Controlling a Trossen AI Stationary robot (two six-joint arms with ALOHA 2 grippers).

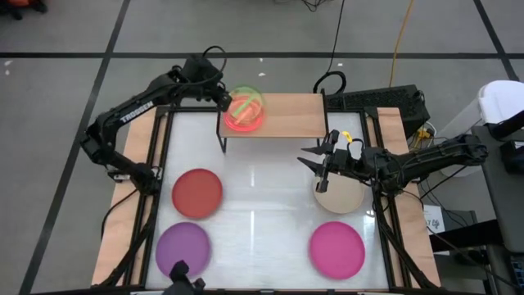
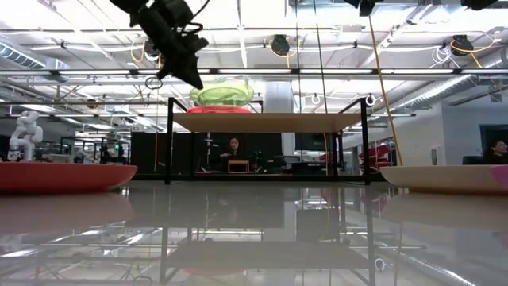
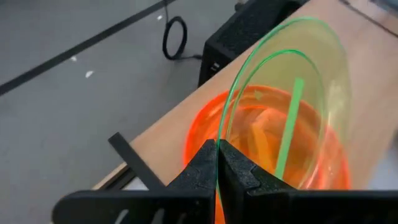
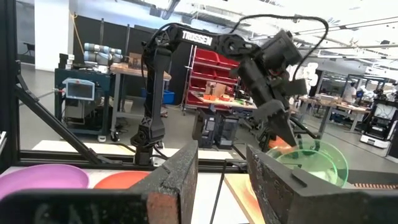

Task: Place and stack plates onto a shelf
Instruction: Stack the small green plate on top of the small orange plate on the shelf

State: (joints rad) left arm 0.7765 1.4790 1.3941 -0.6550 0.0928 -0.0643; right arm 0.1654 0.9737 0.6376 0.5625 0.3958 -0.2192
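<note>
Left wrist view: jaws (closed) on green plate (image 3: 298, 93)

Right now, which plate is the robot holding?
The green plate. The left tool is shut on its rim, tilting it over the orange plate on the shelf. The others lie flat, untouched.

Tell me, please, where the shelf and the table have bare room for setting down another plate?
The shelf is bare to the right of the orange plate; its left end is crowded by the green plate and left gripper. The table's middle, between red plate and beige plate, is free; the right gripper hovers by the beige plate.
</note>
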